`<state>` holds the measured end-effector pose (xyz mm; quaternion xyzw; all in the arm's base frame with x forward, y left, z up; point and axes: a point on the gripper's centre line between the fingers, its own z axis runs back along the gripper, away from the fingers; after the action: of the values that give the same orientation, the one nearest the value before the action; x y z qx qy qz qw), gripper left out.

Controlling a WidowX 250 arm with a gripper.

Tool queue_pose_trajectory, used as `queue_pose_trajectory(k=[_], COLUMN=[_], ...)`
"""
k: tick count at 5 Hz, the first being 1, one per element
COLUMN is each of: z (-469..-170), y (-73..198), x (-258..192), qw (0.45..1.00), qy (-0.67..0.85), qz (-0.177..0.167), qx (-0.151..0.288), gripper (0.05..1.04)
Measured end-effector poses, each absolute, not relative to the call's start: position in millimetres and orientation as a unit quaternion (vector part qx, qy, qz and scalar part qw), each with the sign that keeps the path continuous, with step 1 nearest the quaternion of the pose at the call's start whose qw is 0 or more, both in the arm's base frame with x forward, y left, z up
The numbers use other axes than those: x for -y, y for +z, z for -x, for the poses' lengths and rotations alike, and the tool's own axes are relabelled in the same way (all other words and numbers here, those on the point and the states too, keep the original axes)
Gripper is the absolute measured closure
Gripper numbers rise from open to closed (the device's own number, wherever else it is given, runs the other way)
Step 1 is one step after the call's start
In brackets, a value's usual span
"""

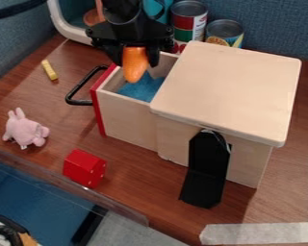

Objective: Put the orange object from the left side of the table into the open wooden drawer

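Note:
The black gripper [138,58] hangs over the drawer at the top centre, shut on an orange carrot-like object [135,65] that points down. Below the object is the pulled-out drawer [125,110] of a light wooden box [230,86], with a red front and a black handle [79,102] on its left. Blue material [141,90] lies inside the drawer. Whether the orange object's tip touches anything in there, I cannot tell.
Left of the drawer lie a yellow stick [49,70], a pink plush toy [25,129] and a red block [84,168]. A black bracket [207,168] stands against the box's front. Cans [189,21] stand behind, near the gripper.

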<state>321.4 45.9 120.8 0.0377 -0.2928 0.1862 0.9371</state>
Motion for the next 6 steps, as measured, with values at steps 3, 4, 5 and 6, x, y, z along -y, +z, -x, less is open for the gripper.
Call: queue_pose_trajectory(k=[3,4,5,6], z=[-335.4,-337.6,-337.1,-327.4], y=[109.3,102.5,101.9,115.5], x=[-38.0,-40.5,-43.3,-60.9], qw=[0.935,0.935,0.935,0.938], qy=[0.215,0.217,0.22,0.213], qz=[-0.027,-0.036,-0.029,-0.016], qx=[0.281,0.279,0.277,0.274], gripper=[0.297,0.081,0.077,0.083])
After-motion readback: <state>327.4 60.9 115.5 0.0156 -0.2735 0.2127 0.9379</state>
